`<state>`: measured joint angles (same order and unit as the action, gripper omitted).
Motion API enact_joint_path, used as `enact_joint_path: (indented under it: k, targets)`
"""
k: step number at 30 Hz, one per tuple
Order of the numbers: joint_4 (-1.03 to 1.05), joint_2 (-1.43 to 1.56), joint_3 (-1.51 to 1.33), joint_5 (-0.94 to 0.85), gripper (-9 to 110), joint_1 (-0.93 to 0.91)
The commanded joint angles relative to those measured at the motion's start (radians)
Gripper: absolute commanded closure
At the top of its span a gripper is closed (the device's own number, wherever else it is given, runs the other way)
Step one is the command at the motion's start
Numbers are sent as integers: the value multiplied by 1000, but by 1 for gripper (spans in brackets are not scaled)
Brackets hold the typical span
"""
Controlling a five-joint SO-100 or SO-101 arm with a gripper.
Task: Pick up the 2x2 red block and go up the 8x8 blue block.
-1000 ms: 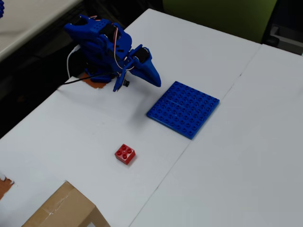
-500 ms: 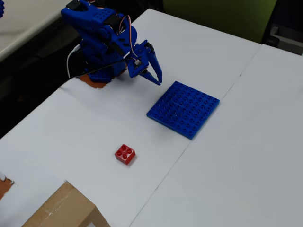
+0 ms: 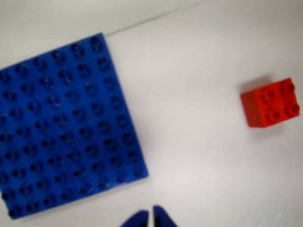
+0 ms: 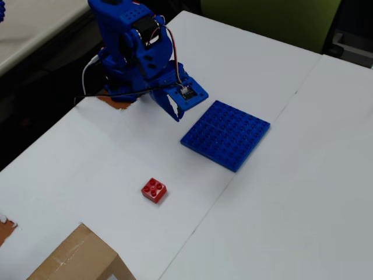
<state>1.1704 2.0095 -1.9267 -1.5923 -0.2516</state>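
The 2x2 red block [image 4: 154, 189] sits alone on the white table, studs up; the wrist view has it at the right edge [image 3: 270, 102]. The 8x8 blue block [image 4: 225, 134] lies flat to its upper right and fills the left of the wrist view [image 3: 66, 127]. My gripper [image 4: 175, 112] hangs above the table just left of the blue plate's corner, pointing down, well away from the red block. Its two blue fingertips show at the bottom of the wrist view [image 3: 150, 218], nearly touching, with nothing between them.
A cardboard box [image 4: 81, 256] stands at the table's near-left corner. The arm's base [image 4: 119, 81] is at the table's far-left edge. A seam [image 4: 245, 157] runs between two white boards, past the plate.
The arm has lifted and the gripper has turned from pointing sideways toward the blue plate to pointing down at the table, shifting slightly down and left in the overhead view. Both blocks stay put.
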Motion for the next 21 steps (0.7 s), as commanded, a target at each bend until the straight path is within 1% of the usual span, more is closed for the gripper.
enact_joint_path:
  k: [1, 3, 7, 13, 21]
  targets:
    - [100, -166, 245, -161, 101, -67]
    - [127, -249, 342, -233, 101, -98]
    - [124, -371, 449, -342, 99, -153]
    - [118, -508, 561, -528, 91, -238]
    - [115, -661, 724, -669, 84, -313]
